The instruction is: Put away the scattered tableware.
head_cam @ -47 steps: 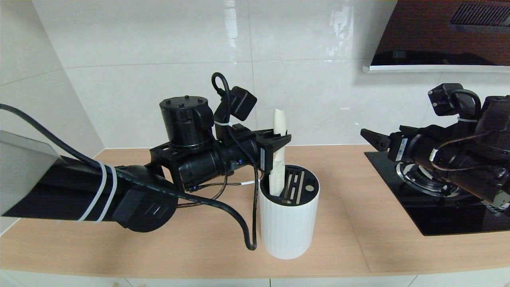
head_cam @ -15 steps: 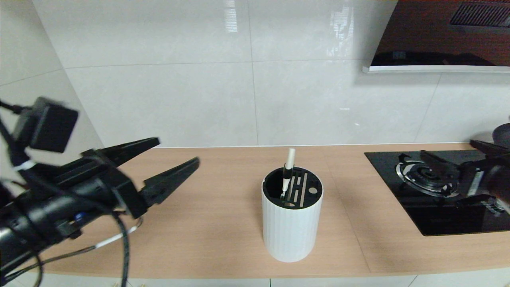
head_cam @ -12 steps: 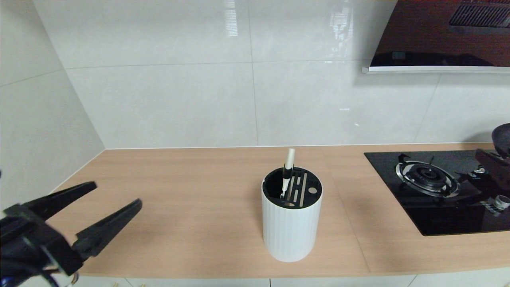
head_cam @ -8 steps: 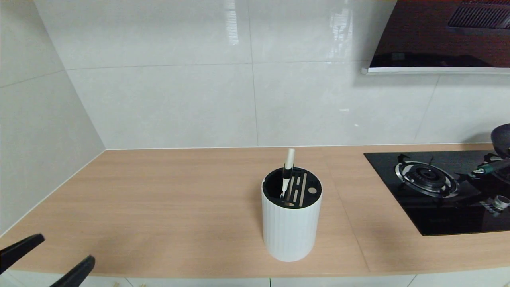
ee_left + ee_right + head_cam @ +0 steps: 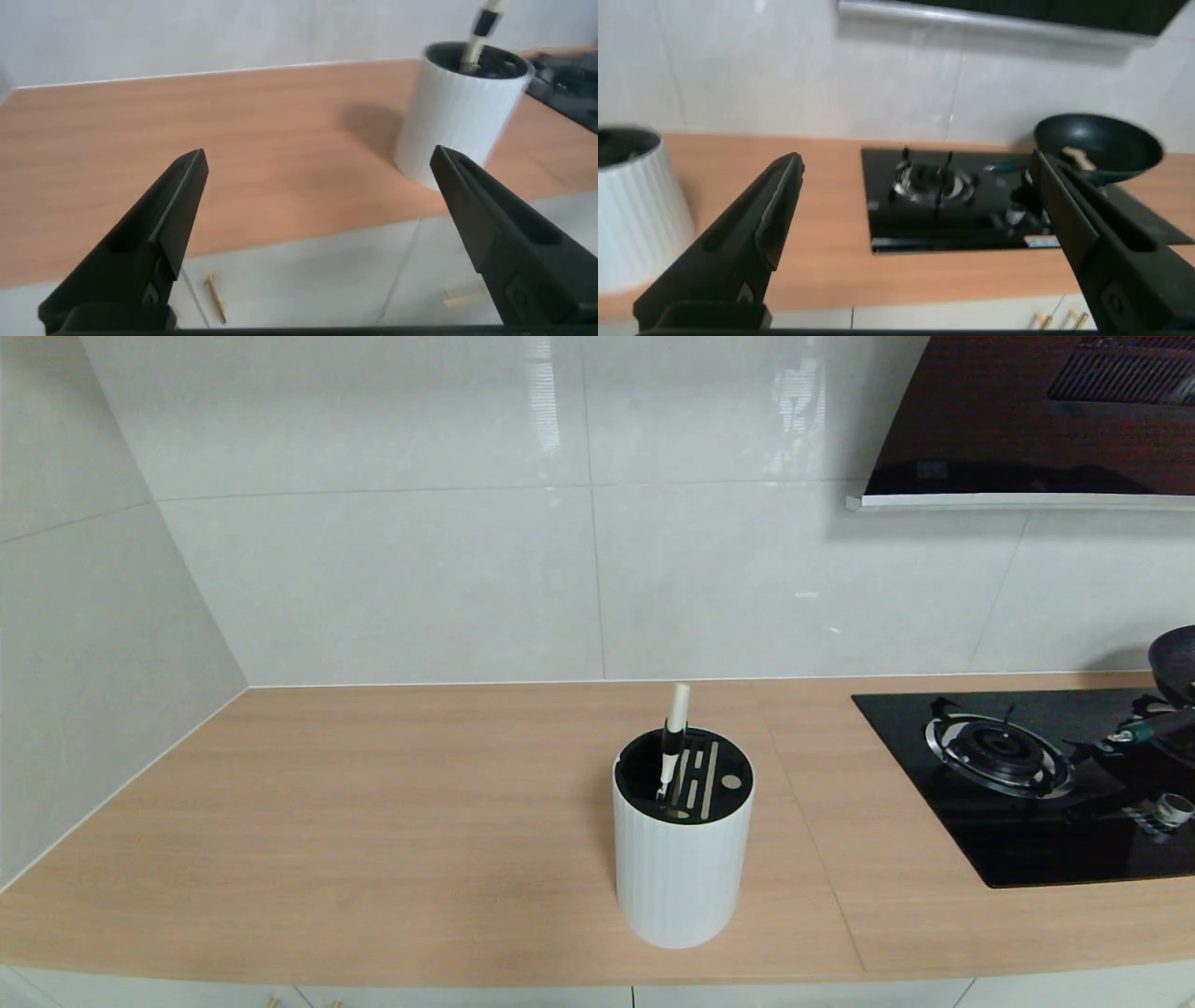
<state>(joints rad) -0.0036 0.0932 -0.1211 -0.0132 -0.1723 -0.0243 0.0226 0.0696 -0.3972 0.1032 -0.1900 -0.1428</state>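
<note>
While the white-handled utensil point(image 5: 675, 728) stands upright in the holder point(image 5: 682, 877), your job with that piece looks done. Look at it: a slim pale handle with a black collar low down. Its working end is sunk into a slot in the holder's black top, so you can't tell what kind of piece it is. I'd judge it light and stiff, and smooth enough to slip in a loose pinch. If you need it, take it on the bare handle above the collar and lift straight up, since a sideways tug could rock the holder. The holder is a tall white ribbed cylinder near the front of the surface point(image 5: 373, 803), left of the stove point(image 5: 1008, 784). It looks steady, though hard and probably breakable. Your left gripper point(image 5: 318, 161) hangs out in front of the surface edge, fingers spread wide, nothing between them. Right gripper point(image 5: 915, 163), same story: wide apart, carrying nothing, facing the stove and a dark pan point(image 5: 1097, 145).
</note>
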